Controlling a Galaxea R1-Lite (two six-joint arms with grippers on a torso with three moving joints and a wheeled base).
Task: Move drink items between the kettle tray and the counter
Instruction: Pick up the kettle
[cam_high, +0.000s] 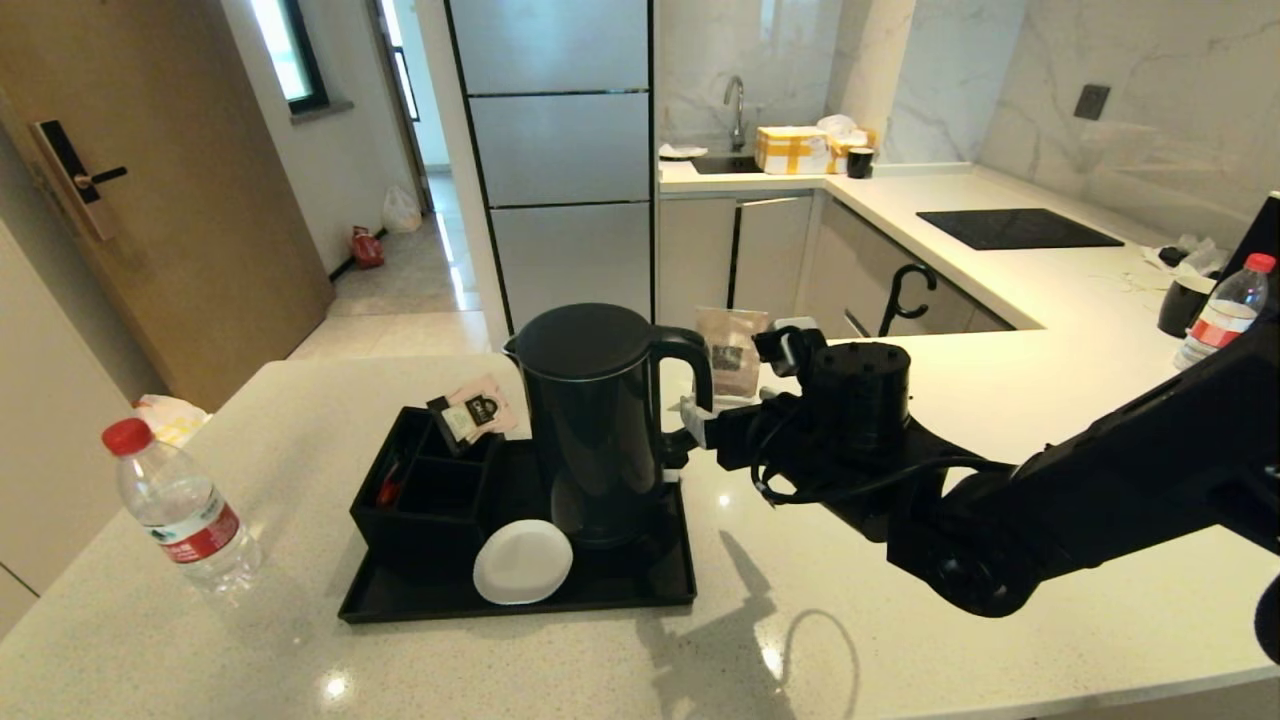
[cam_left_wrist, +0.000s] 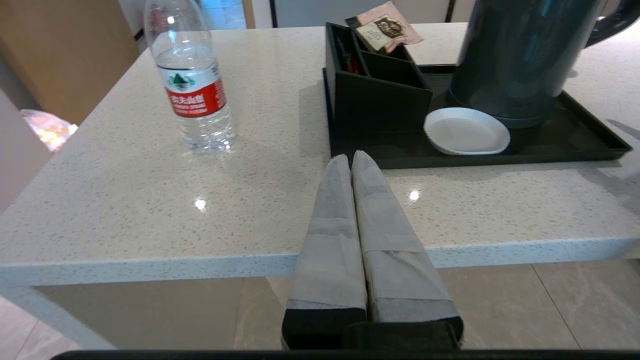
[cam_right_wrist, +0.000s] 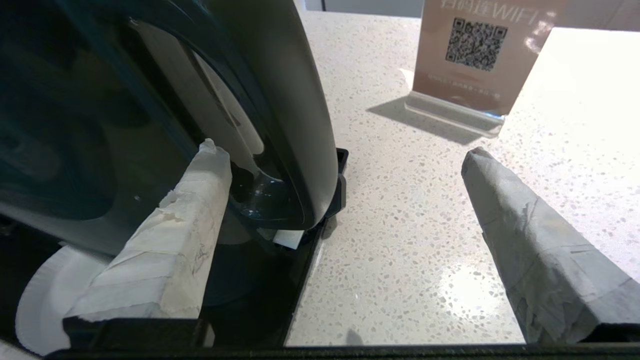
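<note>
The black kettle (cam_high: 590, 420) stands upright on its base on the black kettle tray (cam_high: 620, 595). My right gripper (cam_high: 690, 420) is at the kettle's loop handle (cam_right_wrist: 295, 100) and is open. One taped finger (cam_right_wrist: 195, 210) reaches inside the loop beside the kettle body (cam_right_wrist: 75, 125). The other finger (cam_right_wrist: 525, 225) hangs wide out over the counter (cam_high: 900, 600), so the handle is between the jaws, ungripped. A water bottle (cam_high: 185, 510) with a red cap stands on the counter left of the tray. My left gripper (cam_left_wrist: 351, 157) is shut and empty, parked low at the counter's front edge.
On the tray are a black compartmented box (cam_high: 420, 500) with tea sachets and a white coaster (cam_high: 522, 562). A WiFi sign (cam_right_wrist: 475, 55) stands on the counter behind the kettle. A second bottle (cam_high: 1222, 312) and a black hob panel (cam_high: 1015, 228) are at the far right.
</note>
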